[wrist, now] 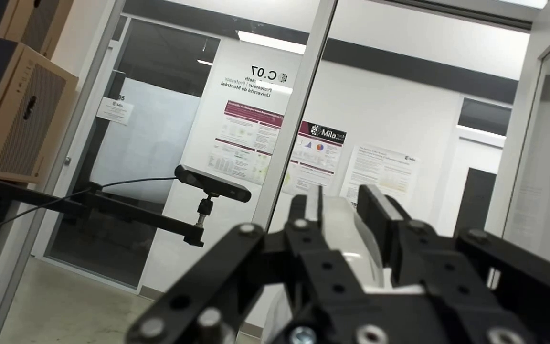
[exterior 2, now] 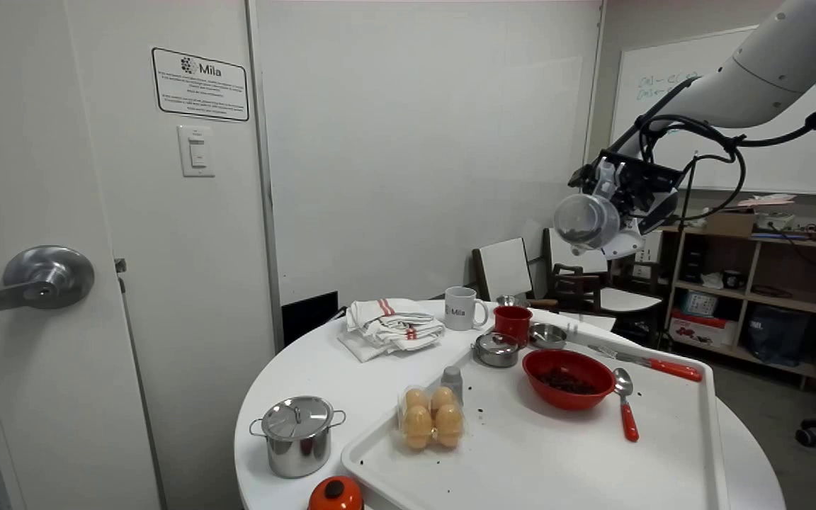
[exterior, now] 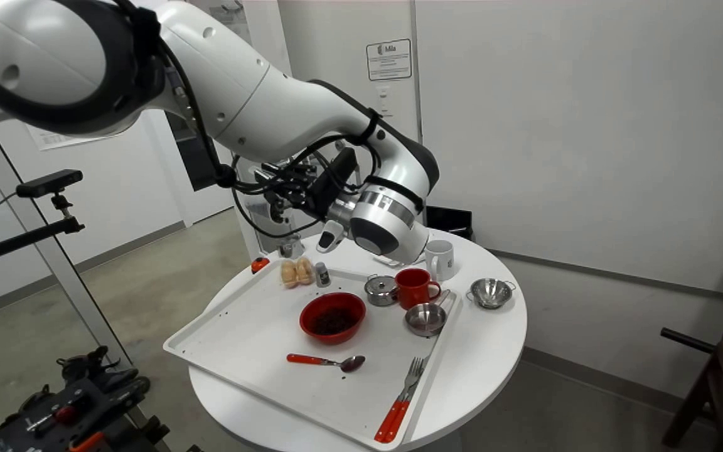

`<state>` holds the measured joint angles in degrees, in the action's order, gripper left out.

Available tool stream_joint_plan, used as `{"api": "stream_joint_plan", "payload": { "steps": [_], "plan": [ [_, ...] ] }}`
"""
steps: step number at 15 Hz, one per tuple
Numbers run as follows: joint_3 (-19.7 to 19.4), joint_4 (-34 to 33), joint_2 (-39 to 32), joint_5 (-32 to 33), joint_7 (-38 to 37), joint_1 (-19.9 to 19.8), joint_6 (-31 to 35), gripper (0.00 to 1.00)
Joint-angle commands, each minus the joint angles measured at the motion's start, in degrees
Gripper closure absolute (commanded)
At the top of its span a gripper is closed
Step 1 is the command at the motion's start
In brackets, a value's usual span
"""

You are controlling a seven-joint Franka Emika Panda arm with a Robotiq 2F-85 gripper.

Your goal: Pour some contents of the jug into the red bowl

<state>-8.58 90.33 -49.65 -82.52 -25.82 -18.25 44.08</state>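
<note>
In gripper (wrist: 343,206), one jug (exterior 2: 587,221), one red bowl (exterior 2: 569,401) below

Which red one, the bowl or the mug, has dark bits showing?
The wide, shallow red bowl near the spoon: dark bits show inside it. The red mug is narrower and shows none from here.

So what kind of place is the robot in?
Probably a university robotics lab: there's a robot arm, a whiteboard with writing on it, and backwards lettering reading "Université de Montréal" in the wrist view.
</note>
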Motion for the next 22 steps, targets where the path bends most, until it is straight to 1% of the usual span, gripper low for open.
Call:
{"api": "stream_joint_plan", "payload": {
  "steps": [1,6,11,13,17,22],
  "plan": [
    [-1.0,-1.0,-0.2,-0.6,-1.3,0.8,0.8,0.91],
    [-2.3,-1.5,0.2,3.1,-1.3,4.1,7.3,0.91],
    [-2.9,-1.3,1.1,8.7,-1.2,8.7,16.4,0.91],
    [-3.4,-0.6,2.1,11.4,-0.7,10.9,21.7,0.91],
    [-3.1,0.8,3.6,16.8,-1.0,15.1,32.6,0.91],
    [-2.2,4.9,8.7,25.8,-0.5,20.8,44.8,0.91]
  ]
}}
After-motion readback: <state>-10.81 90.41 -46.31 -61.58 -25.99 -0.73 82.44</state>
